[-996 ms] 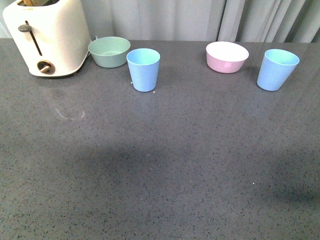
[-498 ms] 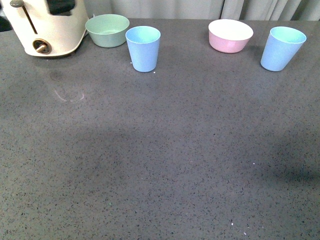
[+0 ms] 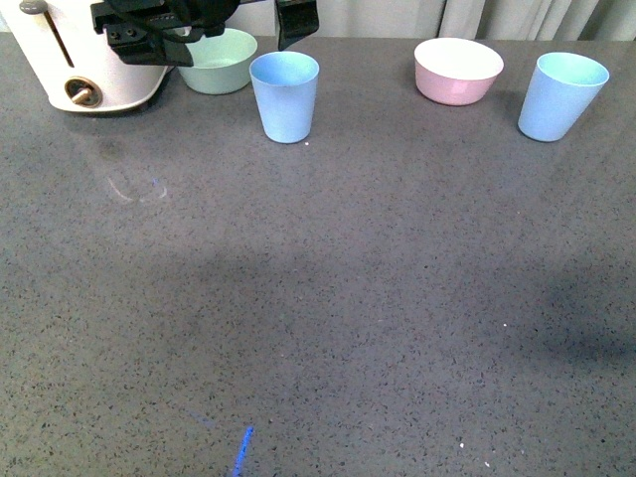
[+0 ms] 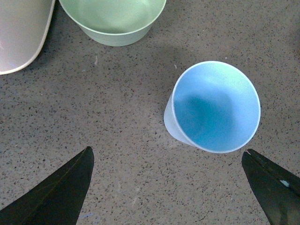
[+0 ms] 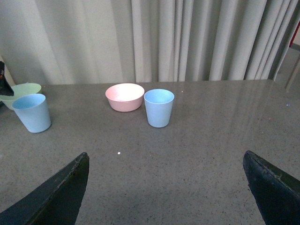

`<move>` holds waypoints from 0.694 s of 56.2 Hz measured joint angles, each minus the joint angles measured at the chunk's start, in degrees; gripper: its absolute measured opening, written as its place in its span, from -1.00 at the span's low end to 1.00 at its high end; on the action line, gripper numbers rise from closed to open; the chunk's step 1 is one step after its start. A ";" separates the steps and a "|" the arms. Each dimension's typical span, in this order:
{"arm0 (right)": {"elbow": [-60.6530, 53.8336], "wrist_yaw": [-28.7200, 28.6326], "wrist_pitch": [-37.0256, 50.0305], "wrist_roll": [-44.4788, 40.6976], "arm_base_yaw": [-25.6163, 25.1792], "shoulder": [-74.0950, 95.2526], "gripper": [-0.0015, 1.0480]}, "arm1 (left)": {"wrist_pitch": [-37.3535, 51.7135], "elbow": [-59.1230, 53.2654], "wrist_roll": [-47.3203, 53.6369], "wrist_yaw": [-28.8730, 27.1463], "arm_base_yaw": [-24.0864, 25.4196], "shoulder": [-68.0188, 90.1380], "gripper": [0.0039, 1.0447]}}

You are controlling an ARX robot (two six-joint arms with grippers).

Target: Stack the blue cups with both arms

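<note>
Left wrist view: we record left tool spread wide, empty, hovering above light blue tapered plastic cup, upright on far-left grey speckled tabletop; cup lies right of the tool's centre line.

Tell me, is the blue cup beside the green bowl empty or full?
Empty. The left wrist view looks down into the blue cup and shows only its bare blue bottom.
</note>
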 joint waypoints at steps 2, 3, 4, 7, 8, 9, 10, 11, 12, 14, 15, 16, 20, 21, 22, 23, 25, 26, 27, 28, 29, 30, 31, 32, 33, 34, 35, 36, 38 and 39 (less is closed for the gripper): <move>0.00 0.00 0.00 0.00 0.00 0.00 0.83 | -0.83 1.55 -0.04 -0.39 -0.20 1.05 0.84; 0.00 0.00 0.00 0.00 0.00 0.00 0.83 | -1.22 2.27 -0.07 -0.42 -0.26 1.62 0.84; 0.00 0.00 0.00 0.00 0.00 0.00 0.83 | -1.51 2.80 -0.09 -0.44 -0.31 1.90 0.84; 0.00 0.00 0.00 0.00 0.00 0.00 0.83 | -2.62 4.63 -0.31 -0.70 -0.39 3.19 0.84; 0.00 0.00 0.00 0.00 0.00 0.00 0.83 | -3.15 5.57 -0.44 -0.96 -0.44 3.89 0.84; 0.00 0.00 0.00 0.00 0.00 0.00 0.83 | -3.37 5.97 -0.50 -1.05 -0.46 4.22 0.84; 0.00 0.00 0.00 0.02 0.00 0.00 0.83 | -3.61 6.38 -0.55 -1.11 -0.46 4.57 0.84; 0.00 0.00 0.00 0.00 0.00 0.00 0.83 | -4.13 7.23 -0.66 -1.27 -0.48 5.25 0.84; 0.00 0.00 0.00 0.02 0.00 0.00 0.83 | -4.37 7.65 -0.79 -1.31 -0.48 5.57 0.84; 0.00 0.00 0.00 0.02 0.00 0.00 0.83 | -5.33 9.27 -1.01 -1.62 -0.48 6.91 0.84; 0.00 0.00 0.00 0.02 0.00 0.00 0.83 | -5.86 10.25 -1.09 -1.77 -0.48 7.67 0.84; 0.00 0.00 0.00 0.02 0.00 0.00 0.83 | -6.27 10.88 -1.16 -1.79 -0.48 8.24 0.84; 0.00 0.00 0.00 0.02 0.00 0.00 0.83 | -8.20 13.90 -1.55 -2.08 -0.44 10.40 0.84; 0.00 0.00 0.00 0.02 0.00 0.00 0.83 | -8.70 14.82 -1.60 -2.34 -0.39 11.10 0.84; 0.00 0.00 0.00 0.02 0.00 0.00 0.83 | -8.98 15.32 -1.60 -2.43 -0.39 11.34 0.84; 0.00 -0.02 0.00 0.02 0.00 0.00 0.83 | -9.27 15.78 -1.68 -2.58 -0.39 11.67 0.84; 0.00 -0.02 0.00 0.02 0.00 0.00 0.83 | -10.10 17.16 -1.79 -2.82 -0.35 12.52 0.84; 0.00 -0.02 0.00 0.02 0.00 0.00 0.83 | -10.36 17.64 -1.81 -2.89 -0.33 12.90 0.84; 0.00 0.00 0.00 0.02 0.00 0.00 0.83 | -10.82 18.53 -1.92 -3.06 -0.31 13.33 0.84; 0.00 0.00 0.00 0.02 0.00 0.00 0.83 | -11.06 19.02 -1.97 -3.08 -0.28 13.70 0.84; 0.00 0.00 0.00 0.02 0.00 0.00 0.83 | -11.28 19.47 -1.99 -3.15 -0.28 13.94 0.84; 0.00 0.00 0.00 0.02 0.00 0.00 0.83 | -11.82 20.37 -2.05 -3.23 -0.24 14.45 0.84; 0.00 0.00 0.00 0.02 0.00 0.00 0.83 | -12.11 20.92 -2.19 -3.26 -0.24 14.78 0.84; 0.00 0.00 0.00 0.04 0.00 0.00 0.83 | -12.61 21.75 -2.32 -3.37 -0.22 15.10 0.84; 0.00 0.00 0.00 0.02 0.00 0.00 0.83 | -13.03 22.67 -2.38 -3.45 -0.20 15.65 0.84; 0.00 0.00 0.00 0.04 0.00 0.00 0.83 | -13.53 23.56 -2.51 -3.48 -0.20 16.04 0.84; 0.00 0.00 0.00 0.02 0.00 0.00 0.83 | -13.97 24.33 -2.62 -3.50 -0.17 16.44 0.84; 0.00 0.00 0.00 0.04 0.00 0.00 0.83 | -14.36 24.83 -2.69 -3.54 -0.17 16.66 0.84; 0.00 0.00 0.00 0.04 0.00 0.00 0.83 | -14.75 25.46 -2.73 -3.63 -0.17 16.90 0.83; 0.00 0.00 0.00 0.04 0.00 0.00 0.83 | -15.06 26.01 -2.73 -3.72 -0.20 17.20 0.80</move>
